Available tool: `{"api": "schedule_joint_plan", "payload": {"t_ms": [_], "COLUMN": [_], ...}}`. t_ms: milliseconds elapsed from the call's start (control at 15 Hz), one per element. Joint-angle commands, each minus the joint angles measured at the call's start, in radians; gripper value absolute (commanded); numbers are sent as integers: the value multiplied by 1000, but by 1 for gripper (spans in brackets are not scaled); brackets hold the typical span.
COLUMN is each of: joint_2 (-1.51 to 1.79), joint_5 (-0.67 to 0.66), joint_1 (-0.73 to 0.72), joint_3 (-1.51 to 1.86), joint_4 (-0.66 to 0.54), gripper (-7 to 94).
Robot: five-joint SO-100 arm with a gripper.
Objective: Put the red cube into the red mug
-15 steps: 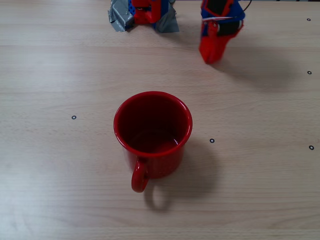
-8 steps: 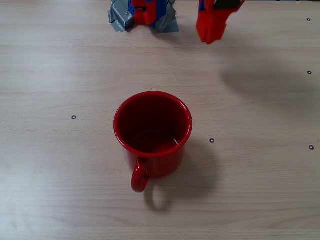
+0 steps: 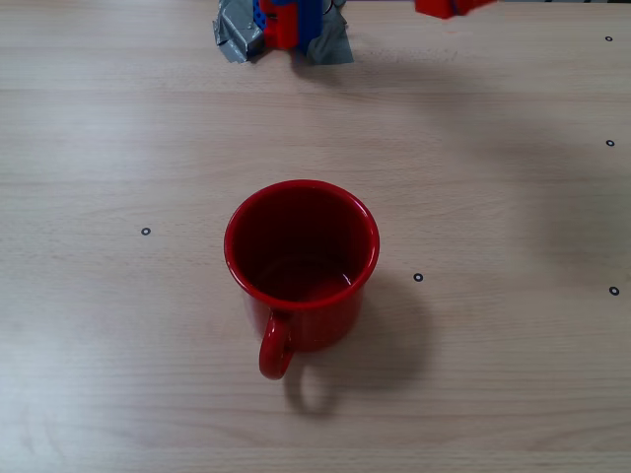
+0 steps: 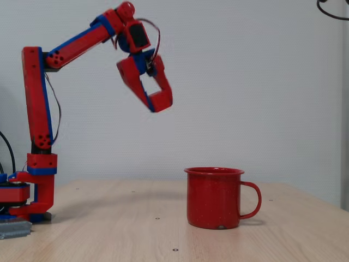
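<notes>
The red mug (image 3: 314,325) stands upright in the middle of the wooden table, handle toward the front edge; nothing lies inside it. In the side fixed view the mug (image 4: 214,197) is at the right, handle pointing right. My gripper (image 4: 159,102) hangs high in the air, well above and left of the mug. Its fingers close at the tip on a small blocky red piece, the red cube (image 4: 163,99), which is hard to tell from the red fingers. From above, only the gripper's tip (image 3: 449,6) shows at the top edge.
The arm's base (image 3: 286,28), fixed with grey tape, sits at the table's back edge, and it shows at the left in the side view (image 4: 34,191). Small black dot marks (image 3: 417,277) are scattered on the wood.
The gripper has lifted from the table at the back right, rising until only its tip shows at the top edge. Its shadow has spread and faded. The mug has not moved.
</notes>
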Motion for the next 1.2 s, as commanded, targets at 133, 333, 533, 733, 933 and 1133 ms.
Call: {"api": "schedule_joint_plan", "payload": {"t_ms": [133, 333, 533, 733, 933, 1133], "joint_2": [31, -29, -130, -230, -298, -325], "joint_5": [-150, -216, -235, -221, -137, -95], "joint_1": [147, 230, 268, 299, 319, 341], "joint_3": [-103, -112, -112, -94, -31, 87], "joint_4": [-83, -204, -276, -360, -431, -508], "gripper": [0, 0, 0, 0, 0, 0]}}
